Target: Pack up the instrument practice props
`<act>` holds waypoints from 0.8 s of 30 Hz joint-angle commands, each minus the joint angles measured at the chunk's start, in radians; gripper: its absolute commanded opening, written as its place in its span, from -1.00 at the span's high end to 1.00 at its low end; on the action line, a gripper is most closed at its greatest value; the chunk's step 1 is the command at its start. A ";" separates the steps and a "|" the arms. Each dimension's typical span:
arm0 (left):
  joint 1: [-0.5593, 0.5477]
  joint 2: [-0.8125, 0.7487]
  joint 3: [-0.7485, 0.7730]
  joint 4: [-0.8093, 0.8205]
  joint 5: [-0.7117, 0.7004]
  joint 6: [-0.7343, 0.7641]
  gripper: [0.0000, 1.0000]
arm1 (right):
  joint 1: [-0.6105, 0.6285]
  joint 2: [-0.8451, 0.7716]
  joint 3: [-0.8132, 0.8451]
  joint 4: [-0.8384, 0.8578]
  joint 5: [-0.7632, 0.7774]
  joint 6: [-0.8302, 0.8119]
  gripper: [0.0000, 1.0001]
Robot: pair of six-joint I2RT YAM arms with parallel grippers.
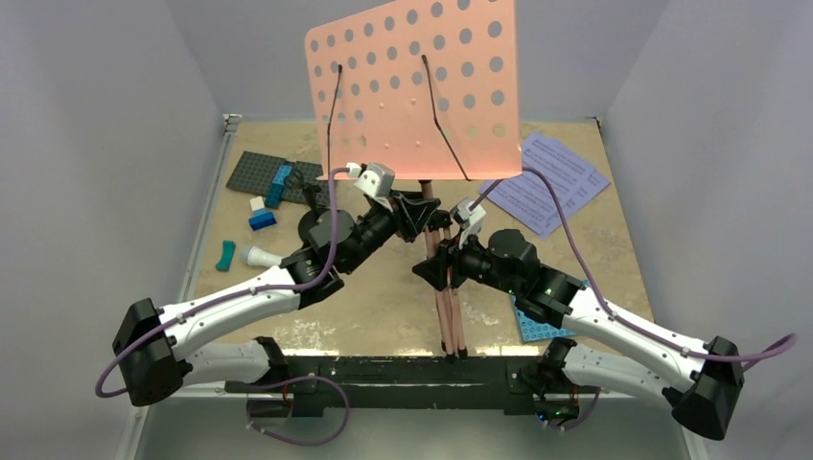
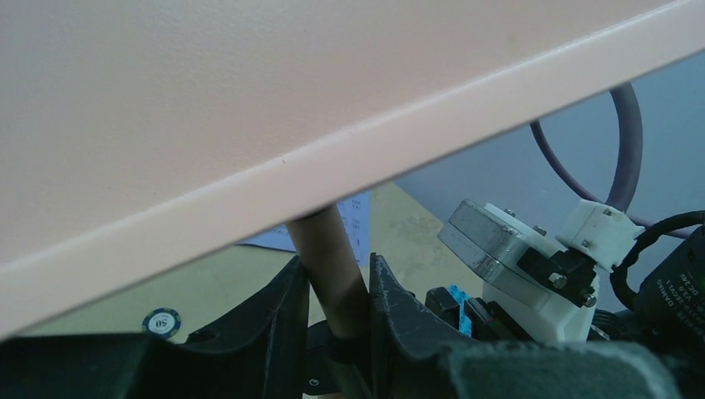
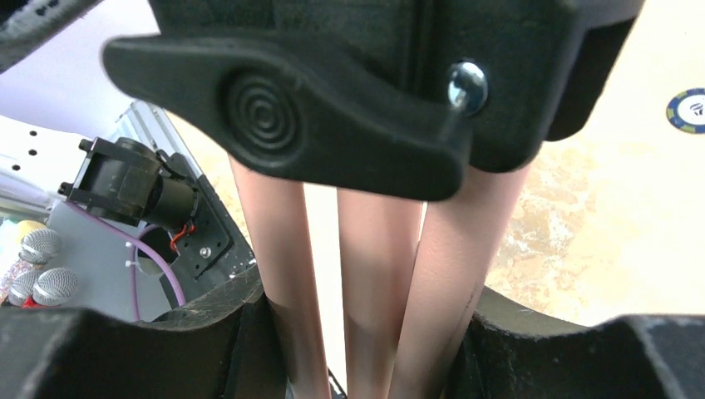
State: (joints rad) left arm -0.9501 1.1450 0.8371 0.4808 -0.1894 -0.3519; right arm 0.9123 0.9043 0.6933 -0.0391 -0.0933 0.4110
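The pink music stand's hole-dotted desk (image 1: 412, 86) is held up over the back of the table, its legs (image 1: 449, 321) folded together and running toward the near edge. My left gripper (image 1: 419, 213) is shut on the stand's pole just under the desk; in the left wrist view the pole (image 2: 332, 266) sits between my fingers (image 2: 399, 307). My right gripper (image 1: 436, 268) is shut around the folded legs (image 3: 366, 274) below the black clamp (image 3: 283, 108). Lavender sheet-music pages (image 1: 546, 182) lie at the back right. The grey-white microphone (image 1: 259, 256) lies at the left. The mic stand does not show clearly.
A grey studded plate (image 1: 261, 172) with blue bricks (image 1: 279, 185) lies back left, a blue-white brick (image 1: 261, 218) and a teal piece (image 1: 225, 255) nearer. A blue studded plate (image 1: 537, 328) lies under my right arm. A poker chip (image 2: 161, 321) lies on the table.
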 commanded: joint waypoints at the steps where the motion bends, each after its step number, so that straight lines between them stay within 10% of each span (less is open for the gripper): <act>1: 0.027 0.030 0.112 -0.025 -0.108 0.187 1.00 | 0.002 -0.034 0.016 0.174 -0.046 0.046 1.00; 24: 0.054 0.280 0.230 -0.219 -0.252 0.242 1.00 | -0.087 0.072 0.114 0.044 -0.132 0.073 1.00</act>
State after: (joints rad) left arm -0.9485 1.4101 1.0042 0.2333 -0.3164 -0.2958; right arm 0.8268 1.0153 0.6769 -0.1707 -0.0814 0.5331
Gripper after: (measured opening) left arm 0.343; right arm 0.505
